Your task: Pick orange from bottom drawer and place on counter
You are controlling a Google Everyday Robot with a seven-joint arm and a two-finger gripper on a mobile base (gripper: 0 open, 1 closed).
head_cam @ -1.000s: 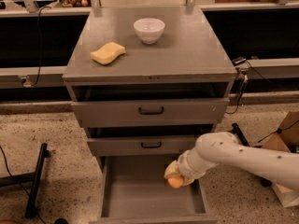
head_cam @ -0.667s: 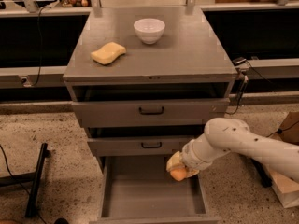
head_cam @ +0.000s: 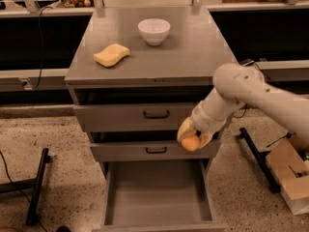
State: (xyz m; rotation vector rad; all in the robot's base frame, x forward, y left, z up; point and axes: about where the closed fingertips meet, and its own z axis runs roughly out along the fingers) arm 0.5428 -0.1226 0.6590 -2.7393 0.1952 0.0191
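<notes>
Camera view. The bottom drawer (head_cam: pixel 157 192) stands pulled open, and its front is cut off by the lower edge of the frame. The arm (head_cam: pixel 251 93) enters from the right, where its far end is cut off. It slopes down and left from a rounded joint to the gripper (head_cam: pixel 194 137). The gripper hangs in front of the middle drawer (head_cam: pixel 140 151), above the open drawer's right side. Its yellowish fingers (head_cam: pixel 183 129) pinch the orange (head_cam: pixel 191 142), which partly hides them. The orange is held in the air, below the level of the counter (head_cam: pixel 198 52). A white bowl (head_cam: pixel 154 31) and a yellow sponge (head_cam: pixel 111 54) rest on the counter.
</notes>
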